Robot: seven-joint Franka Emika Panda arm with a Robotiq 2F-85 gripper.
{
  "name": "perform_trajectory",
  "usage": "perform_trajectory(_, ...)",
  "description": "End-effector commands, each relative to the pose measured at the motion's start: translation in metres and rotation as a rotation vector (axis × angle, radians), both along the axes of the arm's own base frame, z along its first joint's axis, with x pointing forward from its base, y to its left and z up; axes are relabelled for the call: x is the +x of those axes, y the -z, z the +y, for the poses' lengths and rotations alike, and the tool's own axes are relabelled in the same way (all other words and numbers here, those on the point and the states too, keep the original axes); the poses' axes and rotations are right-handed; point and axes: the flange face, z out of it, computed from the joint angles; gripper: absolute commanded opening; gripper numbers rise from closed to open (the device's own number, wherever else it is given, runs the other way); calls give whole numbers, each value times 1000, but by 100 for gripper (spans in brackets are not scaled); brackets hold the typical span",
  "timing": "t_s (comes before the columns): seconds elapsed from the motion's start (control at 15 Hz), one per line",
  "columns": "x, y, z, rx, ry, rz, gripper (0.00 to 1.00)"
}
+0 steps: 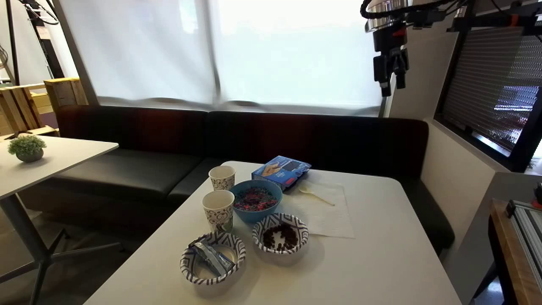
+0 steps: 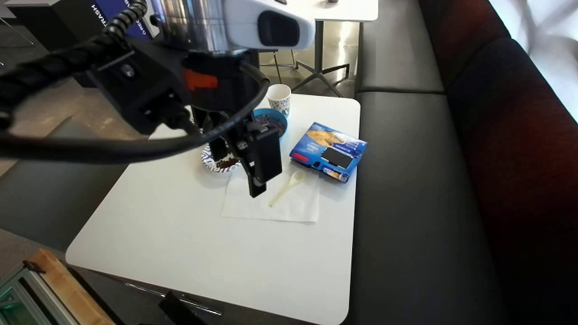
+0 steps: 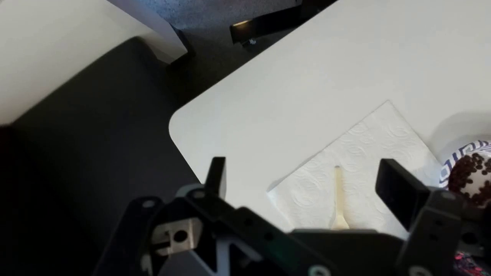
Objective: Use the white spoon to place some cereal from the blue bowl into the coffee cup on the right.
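Your jaws hung high, well apart from everything on the white desk (image 2: 203, 253), released and spread wide. You had one white spoon (image 3: 339, 191), lying flat on one paper towel (image 2: 298, 207), its scoop toward one blue box (image 2: 329, 146). One blue bowl (image 1: 254, 217) stood near the box and held pink and dark cereal (image 1: 254, 199). Just beside it, in an exterior view, you had a nearer cup (image 1: 218, 216) and a farther cup (image 1: 222, 183), two in all, both patterned; which of them was the right-hand one you could not tell. You also had a paper bowl (image 1: 300, 225) with brown bits (image 1: 291, 235) and a second paper bowl (image 1: 232, 242) with silvery packaging (image 1: 214, 259), whose pieces you could not count.

Print on the box was too blurred to read, but in an exterior view TRASH stood legible on a dark bin (image 2: 54, 27), with further lettering there partly hidden.

Your desk had rounded corners and stood along a black and dark red bench (image 1: 127, 167), below white blinds (image 1: 296, 51). Apart from it stood a second white desk (image 1: 67, 156), carrying one potted plant (image 1: 27, 148).
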Motion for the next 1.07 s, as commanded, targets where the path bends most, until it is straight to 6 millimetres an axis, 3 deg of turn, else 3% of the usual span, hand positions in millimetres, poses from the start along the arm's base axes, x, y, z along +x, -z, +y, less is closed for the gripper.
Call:
perform_trajectory(0.0,13,43,29,15,-15,-86,100)
perform_trajectory(0.27,36,101,43,14,15,-243,100)
perform_trajectory(0.67,55,191,55,31,107,-435,100)
perform_trajectory(1.0,71,241,83,52,141,-619,100)
